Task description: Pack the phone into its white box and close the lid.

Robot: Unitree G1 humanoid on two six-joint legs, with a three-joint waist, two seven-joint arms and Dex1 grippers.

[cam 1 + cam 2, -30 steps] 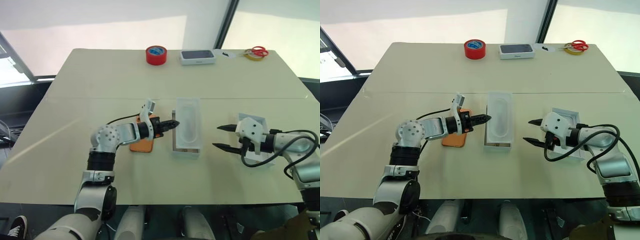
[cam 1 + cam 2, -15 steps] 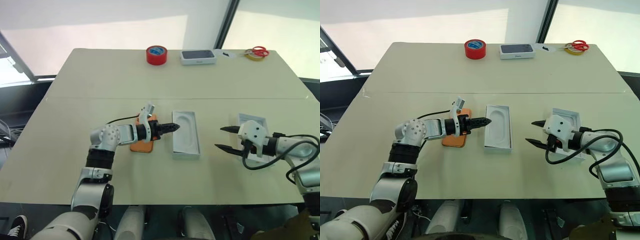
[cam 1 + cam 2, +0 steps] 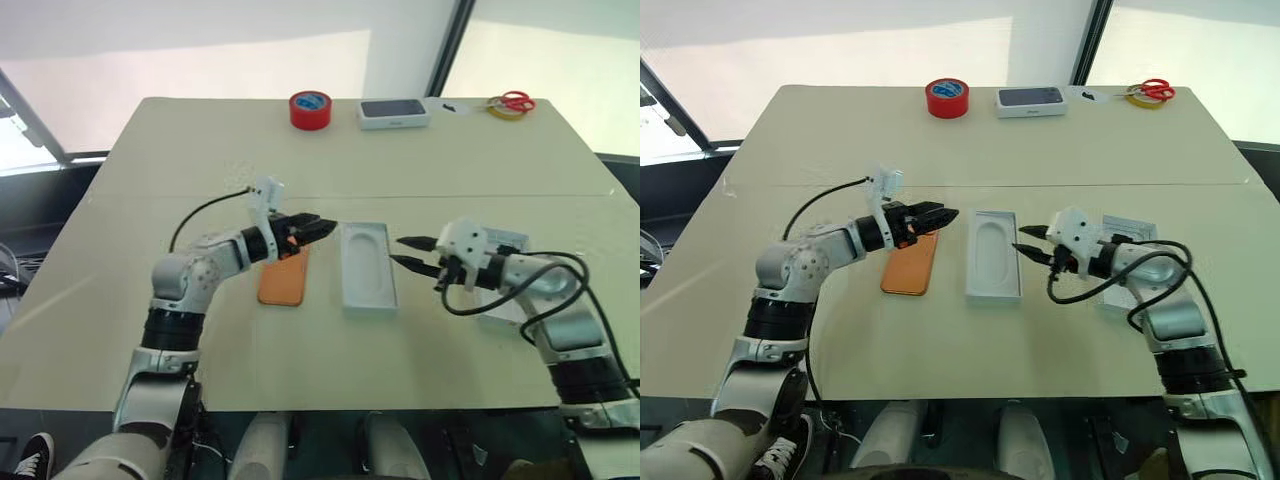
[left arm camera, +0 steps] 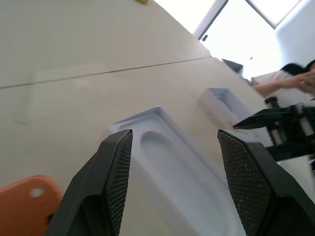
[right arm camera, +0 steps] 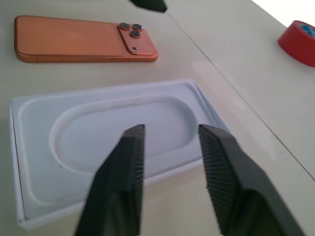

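The left gripper [image 3: 322, 226] hangs spread wide and empty, just above the far end of the phone [image 3: 283, 278], which lies flat on the table [image 3: 200, 150], camera lenses up. The right gripper [image 3: 402, 252] has its jaws narrowly apart, holding nothing, at the right edge of the white insert [image 3: 366, 279] lying beside the phone. Behind the right arm sits a white box [image 3: 1130, 232]. At the far edge lie red tape [image 3: 311, 109], a dark-topped box [image 3: 394, 113] and scissors [image 3: 514, 102].

phone [image 3: 283, 281] flat on desk [image 3: 200, 160] | left hand [image 3: 318, 228] parted above its far end | moulded insert [image 3: 366, 267] just beside | right hand [image 3: 404, 252] near insert's other edge
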